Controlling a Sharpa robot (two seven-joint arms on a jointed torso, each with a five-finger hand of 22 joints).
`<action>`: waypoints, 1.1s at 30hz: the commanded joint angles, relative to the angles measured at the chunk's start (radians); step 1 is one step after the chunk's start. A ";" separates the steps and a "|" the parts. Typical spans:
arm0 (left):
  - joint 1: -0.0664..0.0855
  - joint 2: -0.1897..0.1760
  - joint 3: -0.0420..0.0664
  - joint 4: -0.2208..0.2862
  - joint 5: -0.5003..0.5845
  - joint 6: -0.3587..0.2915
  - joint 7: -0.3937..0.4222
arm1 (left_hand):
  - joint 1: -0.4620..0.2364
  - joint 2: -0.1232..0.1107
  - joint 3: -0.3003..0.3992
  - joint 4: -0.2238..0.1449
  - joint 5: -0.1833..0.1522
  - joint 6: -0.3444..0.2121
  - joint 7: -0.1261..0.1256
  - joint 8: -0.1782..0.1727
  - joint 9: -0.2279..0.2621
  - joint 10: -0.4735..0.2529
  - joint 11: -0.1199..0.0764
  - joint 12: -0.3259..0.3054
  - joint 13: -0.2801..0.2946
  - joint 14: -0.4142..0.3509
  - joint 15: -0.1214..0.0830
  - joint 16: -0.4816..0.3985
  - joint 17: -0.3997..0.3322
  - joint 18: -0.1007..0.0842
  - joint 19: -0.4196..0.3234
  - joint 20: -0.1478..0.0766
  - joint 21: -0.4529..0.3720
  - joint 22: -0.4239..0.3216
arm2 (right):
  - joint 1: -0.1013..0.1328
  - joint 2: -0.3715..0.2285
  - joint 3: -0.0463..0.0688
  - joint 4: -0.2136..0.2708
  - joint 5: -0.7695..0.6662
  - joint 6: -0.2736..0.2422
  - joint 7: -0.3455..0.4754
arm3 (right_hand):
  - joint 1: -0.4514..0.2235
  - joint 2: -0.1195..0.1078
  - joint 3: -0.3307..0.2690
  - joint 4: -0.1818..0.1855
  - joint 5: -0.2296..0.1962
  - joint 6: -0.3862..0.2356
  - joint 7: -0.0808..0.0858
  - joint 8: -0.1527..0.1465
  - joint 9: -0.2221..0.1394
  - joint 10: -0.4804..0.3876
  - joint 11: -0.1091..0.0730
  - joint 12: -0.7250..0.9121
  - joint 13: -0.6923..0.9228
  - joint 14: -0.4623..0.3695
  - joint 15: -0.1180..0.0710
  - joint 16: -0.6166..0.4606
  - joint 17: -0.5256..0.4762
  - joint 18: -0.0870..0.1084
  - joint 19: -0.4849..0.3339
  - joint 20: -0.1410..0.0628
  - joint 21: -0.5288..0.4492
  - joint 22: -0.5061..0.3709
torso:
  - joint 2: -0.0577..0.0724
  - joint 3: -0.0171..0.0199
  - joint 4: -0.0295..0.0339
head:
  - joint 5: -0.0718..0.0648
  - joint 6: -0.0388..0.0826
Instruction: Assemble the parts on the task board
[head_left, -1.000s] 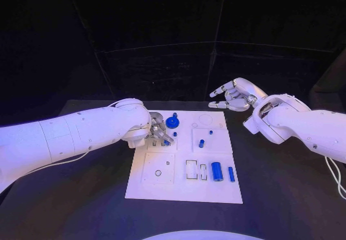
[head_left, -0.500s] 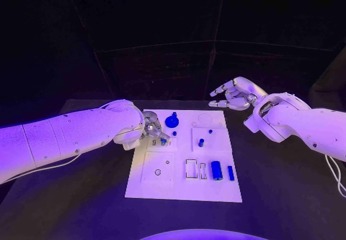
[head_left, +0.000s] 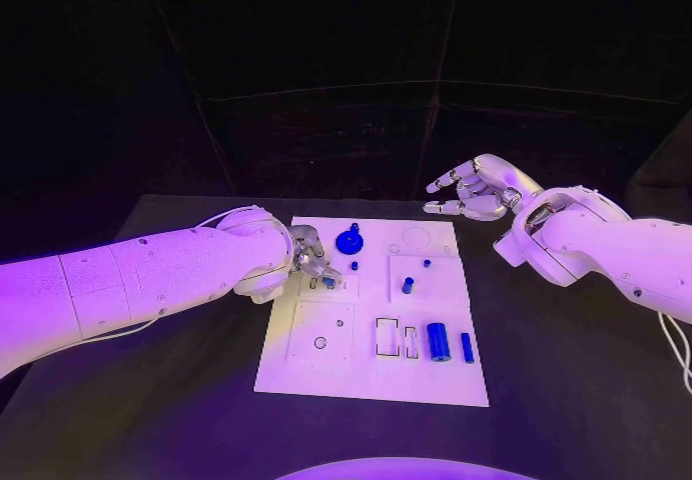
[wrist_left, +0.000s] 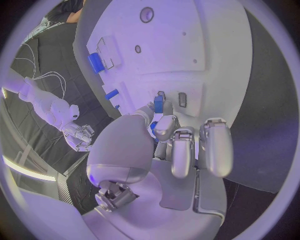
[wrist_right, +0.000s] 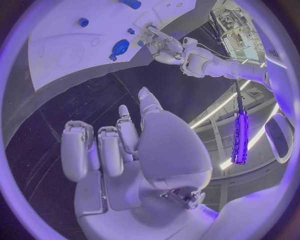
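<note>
The white task board (head_left: 361, 375) lies in the middle of the black table. My left hand (head_left: 309, 260) hovers over its far left corner and pinches a small blue part (head_left: 329, 283) (wrist_left: 158, 104) just above two narrow slots (wrist_left: 182, 99). A blue knob (head_left: 349, 241) (wrist_right: 119, 47) stands beside that hand. Two short blue pegs (head_left: 408, 285) sit in the far right panel. A blue cylinder (head_left: 437, 340) (wrist_left: 95, 62) and a slim blue bar (head_left: 466, 346) lie at the near right. My right hand (head_left: 473, 190) (wrist_right: 125, 145) hangs beyond the board's far right corner, fingers apart, holding nothing.
Bare black table (head_left: 577, 380) surrounds the board on all sides. A near left panel with a small ring hole (head_left: 319, 343) and two rectangular recesses (head_left: 387, 337) lie on the near half of the board.
My left hand keeps its pinch on the small blue part over the same corner and has barely moved. The right hand has stayed where it was.
</note>
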 joint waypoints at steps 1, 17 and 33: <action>-0.002 0.003 0.001 -0.001 -0.058 -0.021 0.015 | -0.007 0.001 0.124 -0.118 0.001 0.004 -0.002 0.007 0.001 0.005 0.001 -0.004 -0.001 0.104 -0.001 0.003 0.263 -0.002 0.003 -0.007 -0.003 -0.001 | 0.002 0.001 0.001 -0.001 0.019 0.005 0.004 | -0.006 0.011 -0.003 -0.001 0.008 0.005 0.001 0.005 -0.001 -0.007 0.000 -0.005 -0.001 0.073 -0.007 -0.005 0.118 -0.003 -0.007 0.002 -0.007 0.016 | 0.001 -0.0006 0.0003 | 0.000 -0.001; -0.006 0.008 0.000 -0.001 -0.063 0.016 0.006 | -0.013 -0.004 0.131 -0.118 0.001 0.005 -0.002 0.008 0.003 0.006 0.001 -0.002 0.001 0.104 -0.001 0.003 0.263 -0.002 0.002 -0.006 -0.003 -0.001 | 0.002 0.006 0.001 -0.006 0.043 0.012 0.005 | -0.006 0.011 -0.004 0.000 0.008 0.005 0.001 0.005 -0.001 -0.006 0.000 -0.005 0.000 0.073 -0.007 -0.005 0.118 -0.003 -0.007 0.002 -0.007 0.016 | 0.001 0.0003 -0.0006 | -0.001 -0.002; -0.007 0.004 0.000 0.008 -0.063 0.056 0.000 | -0.015 -0.006 0.136 -0.119 0.001 0.006 -0.003 0.008 0.004 0.005 0.001 -0.005 -0.002 0.104 -0.001 0.003 0.263 -0.002 0.001 -0.006 -0.005 -0.004 | 0.002 0.004 0.001 -0.015 0.043 0.023 0.000 | -0.007 0.012 -0.004 0.000 0.008 0.005 0.000 0.005 -0.001 -0.006 0.000 -0.004 0.000 0.073 -0.007 -0.005 0.117 -0.002 -0.008 0.002 -0.008 0.015 | 0.001 0.0005 -0.0001 | 0.003 -0.006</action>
